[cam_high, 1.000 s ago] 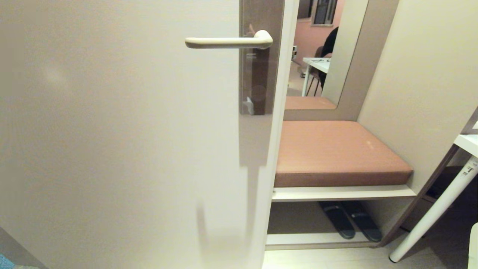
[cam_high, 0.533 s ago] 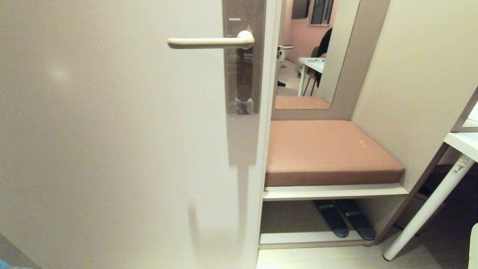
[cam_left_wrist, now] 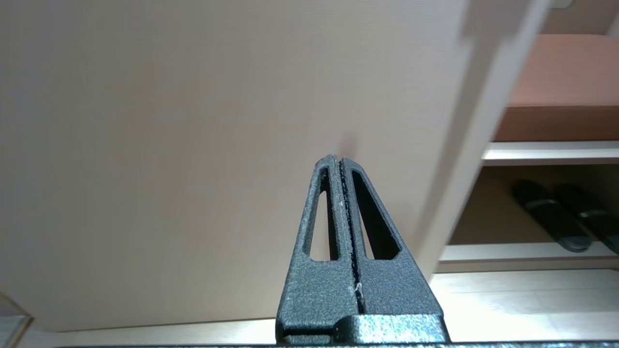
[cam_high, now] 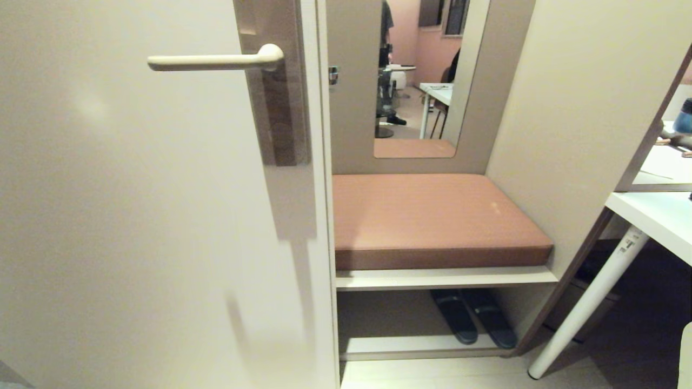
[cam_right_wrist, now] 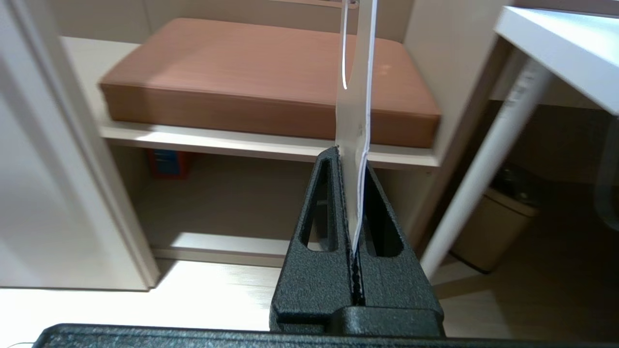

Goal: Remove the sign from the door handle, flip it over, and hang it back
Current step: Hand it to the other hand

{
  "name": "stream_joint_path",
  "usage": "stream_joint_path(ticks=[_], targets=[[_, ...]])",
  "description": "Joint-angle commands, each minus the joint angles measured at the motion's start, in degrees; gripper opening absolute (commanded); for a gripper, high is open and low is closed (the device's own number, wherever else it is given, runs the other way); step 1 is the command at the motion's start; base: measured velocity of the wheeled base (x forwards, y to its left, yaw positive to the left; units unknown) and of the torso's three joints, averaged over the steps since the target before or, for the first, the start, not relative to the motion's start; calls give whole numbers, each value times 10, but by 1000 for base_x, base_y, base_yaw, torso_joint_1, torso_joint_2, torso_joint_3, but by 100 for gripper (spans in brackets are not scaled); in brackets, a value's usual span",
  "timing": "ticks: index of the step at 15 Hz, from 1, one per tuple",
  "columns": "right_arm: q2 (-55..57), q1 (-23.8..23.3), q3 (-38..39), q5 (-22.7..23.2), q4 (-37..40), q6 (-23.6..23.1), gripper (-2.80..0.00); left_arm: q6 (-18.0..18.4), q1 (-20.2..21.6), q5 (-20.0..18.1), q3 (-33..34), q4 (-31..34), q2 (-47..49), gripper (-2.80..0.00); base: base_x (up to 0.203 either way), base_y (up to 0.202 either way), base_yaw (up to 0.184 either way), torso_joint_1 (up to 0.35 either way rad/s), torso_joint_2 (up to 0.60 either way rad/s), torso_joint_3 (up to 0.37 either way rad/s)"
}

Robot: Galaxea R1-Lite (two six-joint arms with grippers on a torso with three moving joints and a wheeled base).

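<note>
A brown cushion (cam_high: 432,216) lay on the bench at three o'clock, dark slippers (cam_high: 470,323) beneath, a white table (cam_high: 654,216) farther right.

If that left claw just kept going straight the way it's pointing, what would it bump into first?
Most likely the door. The left gripper, shut and holding nothing, points at that plain panel, which fills the wrist view ahead of it. How far off the panel is cannot be judged.

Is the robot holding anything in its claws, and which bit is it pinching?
The right claw pinches one end of the thin white card sign, seen edge-on. The left claw is shut on nothing.
</note>
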Motion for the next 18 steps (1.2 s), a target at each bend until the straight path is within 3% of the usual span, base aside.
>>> stream_joint_path(ticks=[1,4,18], targets=[[1,0,0,0,0,-1,-280,0,0,0,0,0,0,-280,0,-192,2,2,2,3],[1,0,0,0,0,-1,-280,0,0,0,0,0,0,-280,0,-127,1,1,2,4],[1,0,0,0,0,-1,-280,0,0,0,0,0,0,-280,0,0,0,0,0,0]])
